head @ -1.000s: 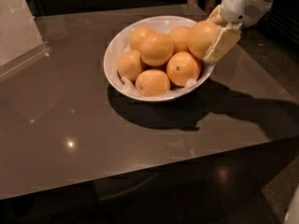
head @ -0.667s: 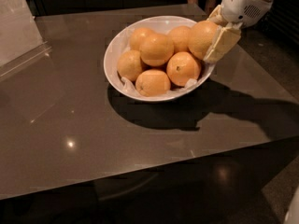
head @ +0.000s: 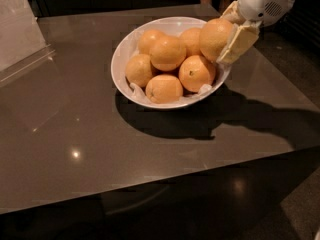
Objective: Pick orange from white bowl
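At upper right of the frame, the gripper (head: 227, 34) is shown clamped on the orange (head: 212, 36), the largest and palest fruit. One cream finger pad (head: 240, 41) is pressed to its right flank, presumably for a lift clear. The orange is held at the right rim of the white bowl (head: 125, 54), level with the top of the heap. Counted: seven fruits, six of them smaller oranges (head: 167, 53) lying on crumpled paper (head: 137, 90); one bowl; one dark table (head: 75, 134).
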Action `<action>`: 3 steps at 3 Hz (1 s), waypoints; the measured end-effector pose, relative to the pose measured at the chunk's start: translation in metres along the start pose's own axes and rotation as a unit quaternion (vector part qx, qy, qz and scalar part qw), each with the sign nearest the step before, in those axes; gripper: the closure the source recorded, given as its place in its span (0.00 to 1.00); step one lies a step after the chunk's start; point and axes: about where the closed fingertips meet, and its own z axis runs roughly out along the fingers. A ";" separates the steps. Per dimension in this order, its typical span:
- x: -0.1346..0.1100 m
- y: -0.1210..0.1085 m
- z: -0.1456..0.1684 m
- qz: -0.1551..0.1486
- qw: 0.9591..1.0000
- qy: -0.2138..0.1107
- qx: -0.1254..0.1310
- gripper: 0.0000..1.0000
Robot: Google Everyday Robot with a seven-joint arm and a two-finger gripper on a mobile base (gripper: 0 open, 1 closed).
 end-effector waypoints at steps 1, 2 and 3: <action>-0.008 0.022 -0.023 -0.004 0.999 -0.039 0.007 1.00; -0.009 0.049 -0.038 0.002 0.997 -0.083 0.010 1.00; -0.016 0.102 -0.060 -0.002 0.993 -0.116 0.023 1.00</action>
